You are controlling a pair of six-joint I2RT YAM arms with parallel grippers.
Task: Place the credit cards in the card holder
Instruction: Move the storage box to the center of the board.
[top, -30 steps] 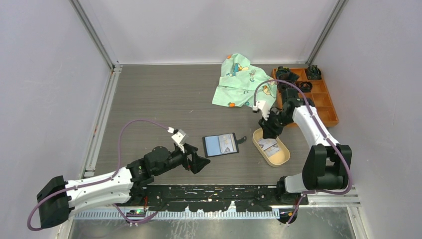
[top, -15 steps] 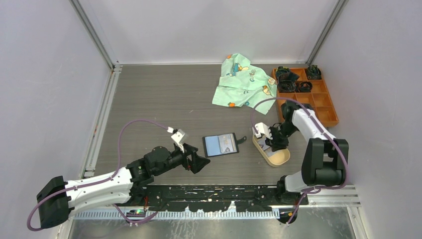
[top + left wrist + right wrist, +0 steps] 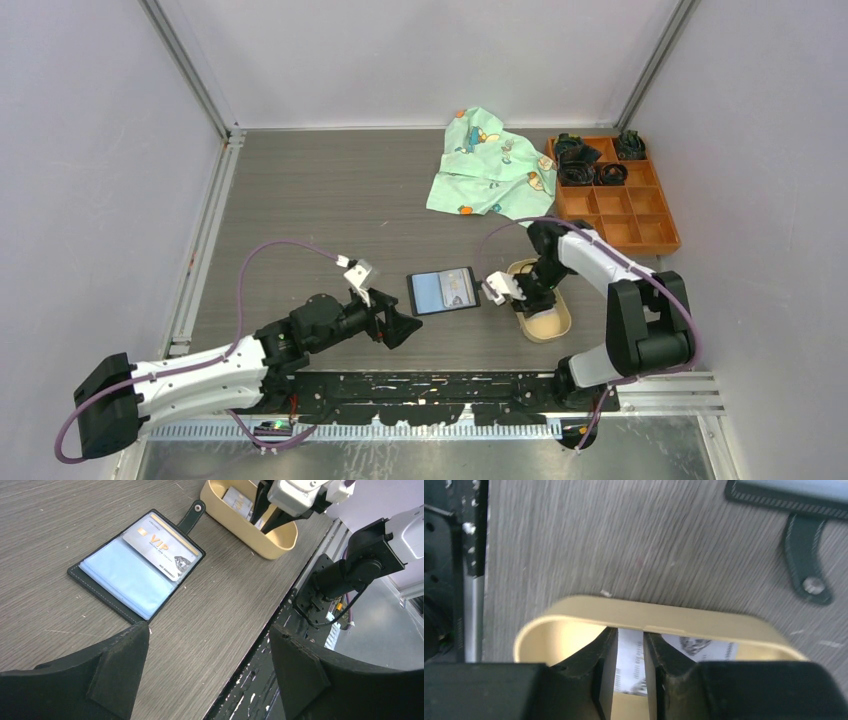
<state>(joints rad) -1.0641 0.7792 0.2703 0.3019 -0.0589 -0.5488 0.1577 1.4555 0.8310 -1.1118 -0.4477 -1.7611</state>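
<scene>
The pick-up of a credit card is the step in hand: the right gripper (image 3: 629, 642) stands inside the tan tray (image 3: 649, 616), its jaws narrowed to either side of a pale card (image 3: 630, 672). Whether they already pinch it I cannot tell. Next, I judge, they must close firmly, lift the card clear of the tray wall and carry it to the card holder (image 3: 131, 567). That lies open on the tabletop (image 3: 330, 200) just left of the tray, with 1 VIP card (image 3: 161, 550) on its inner face. The left gripper (image 3: 209, 630) hovers near the holder, jaws wide apart and empty. Count: 1 holder, 1 tray, and seemingly 2 cards in the tray, the second card (image 3: 704, 647) beside the first.
</scene>
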